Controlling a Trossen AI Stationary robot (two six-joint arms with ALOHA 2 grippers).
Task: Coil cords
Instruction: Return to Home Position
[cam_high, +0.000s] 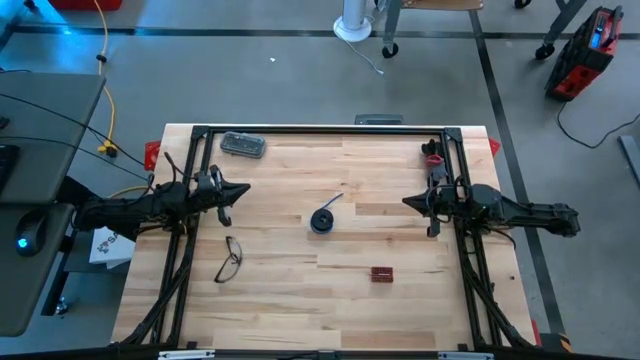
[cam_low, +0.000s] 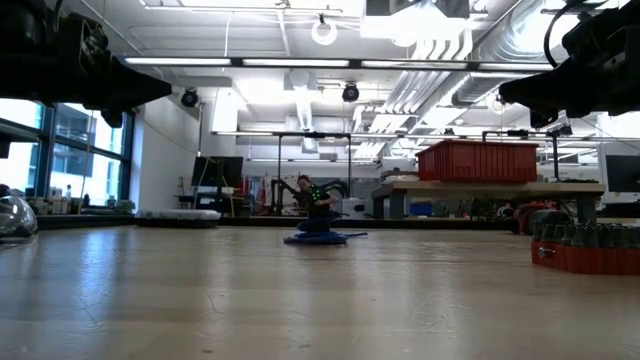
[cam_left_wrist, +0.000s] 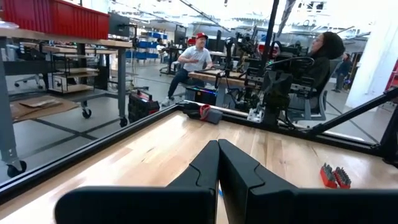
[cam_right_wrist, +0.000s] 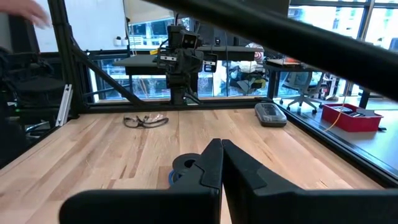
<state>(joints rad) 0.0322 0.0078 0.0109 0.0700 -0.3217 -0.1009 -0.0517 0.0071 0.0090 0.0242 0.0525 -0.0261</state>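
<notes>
The cords (cam_high: 322, 220) are seen wound in a small round coil in the middle of the worktop (cam_high: 300, 290). Nothing is held. The left gripper (cam_high: 241, 189) and right gripper (cam_high: 409, 202) are lifted at the sides, jaws pressed shut. The winding looks done; only parking the arms seems left.

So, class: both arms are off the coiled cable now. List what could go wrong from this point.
The blue coil sits unheld between the arms with a loose tail, so it might spring open. The right tool, shut, points toward it; a low sweep could snag that tail. The eyeglasses lie close by the left tool, also shut, and could be knocked.
</notes>
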